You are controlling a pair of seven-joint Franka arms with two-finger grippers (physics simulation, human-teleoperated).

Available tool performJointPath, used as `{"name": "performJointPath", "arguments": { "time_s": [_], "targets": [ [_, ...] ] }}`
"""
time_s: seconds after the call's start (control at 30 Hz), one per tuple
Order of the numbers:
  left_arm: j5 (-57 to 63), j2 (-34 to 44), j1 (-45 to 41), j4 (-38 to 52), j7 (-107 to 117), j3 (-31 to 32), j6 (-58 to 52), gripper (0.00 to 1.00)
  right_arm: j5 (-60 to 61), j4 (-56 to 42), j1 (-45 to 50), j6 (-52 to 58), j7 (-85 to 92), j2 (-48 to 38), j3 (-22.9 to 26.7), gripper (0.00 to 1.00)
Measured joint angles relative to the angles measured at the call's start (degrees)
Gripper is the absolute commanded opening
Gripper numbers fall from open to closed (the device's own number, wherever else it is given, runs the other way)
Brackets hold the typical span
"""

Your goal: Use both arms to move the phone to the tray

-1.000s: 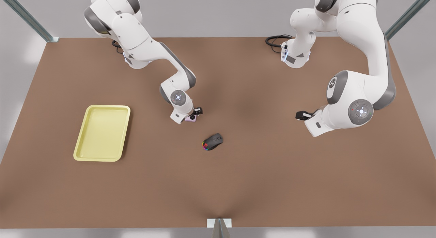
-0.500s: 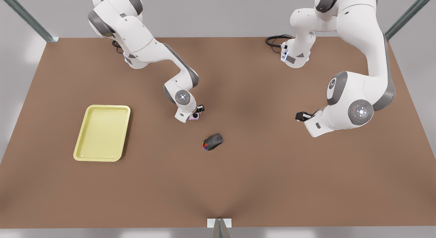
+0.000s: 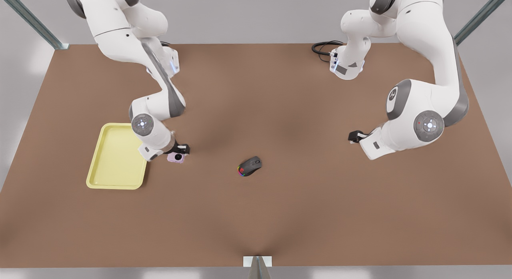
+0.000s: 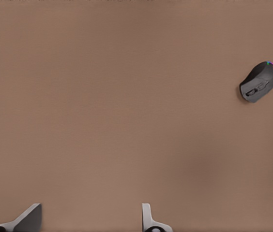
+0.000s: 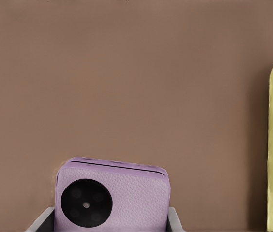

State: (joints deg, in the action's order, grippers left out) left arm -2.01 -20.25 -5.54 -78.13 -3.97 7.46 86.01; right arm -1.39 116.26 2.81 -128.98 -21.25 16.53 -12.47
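Right gripper (image 3: 179,150): clamped on phone (image 3: 175,158), just beside tray (image 3: 105,179), which lies toward the front view's left.
Left gripper (image 3: 353,136): fingers apart, empty, waiting well apart.

Lilac phone (image 5: 113,195) airborne beside empty yellow tray (image 3: 108,163).

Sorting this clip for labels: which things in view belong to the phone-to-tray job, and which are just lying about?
Job:
phone, gripped in the right claw
yellow tray, beside that claw
left claw, open, waiting apart

Lying about:
computer mouse, mid-table
black cable at the far edge
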Motion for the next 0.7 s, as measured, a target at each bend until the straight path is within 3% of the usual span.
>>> {"name": "performJointPath", "arguments": {
  "time_s": [0.23, 0.27, 0.3, 0.5, 0.6, 0.67, 0.7],
  "targets": [
    [1.1, 4.0, 0.0, 0.3, 0.5, -0.6, -0.7, 1.0, -4.0, 4.9, -17.1, 0.1, 8.8, 1.4, 0.2, 0.8],
    [1.2, 4.1, 0.0, 0.4, 0.7, -0.6, -0.8, 1.0, -4.7, 5.4, -19.2, -0.3, 10.1, 1.9, 0.2, 0.82],
    [1.3, 4.1, 0.0, 0.5, 0.8, -0.6, -0.9, 1.0, -5.2, 5.7, -20.7, -0.7, 11.2, 2.6, 0.3, 1.0],
    [1.8, 3.9, 0.0, 0.7, 1.5, -0.5, -1.2, 1.0, -6.6, -1.3, -25.5, -1.9, 18.6, 7.0, 0.7, 1.0],
    [1.9, 3.9, 0.0, 0.8, 1.7, -0.5, -1.3, 1.0, -6.7, -14.5, -22.1, 1.6, 21.4, 6.6, -0.4, 1.0],
    [2.0, 3.9, 0.0, 0.8, 1.9, -0.6, -1.3, 1.0, -6.7, -29.7, -14.2, 10.4, 21.3, 5.1, -0.8, 1.0],
    [2.0, 3.9, 0.0, 0.8, 2.0, -0.6, -1.4, 1.0, -6.6, -32.6, -11.0, 14.9, 21.0, 2.2, -0.9, 1.0]
  ]
}}
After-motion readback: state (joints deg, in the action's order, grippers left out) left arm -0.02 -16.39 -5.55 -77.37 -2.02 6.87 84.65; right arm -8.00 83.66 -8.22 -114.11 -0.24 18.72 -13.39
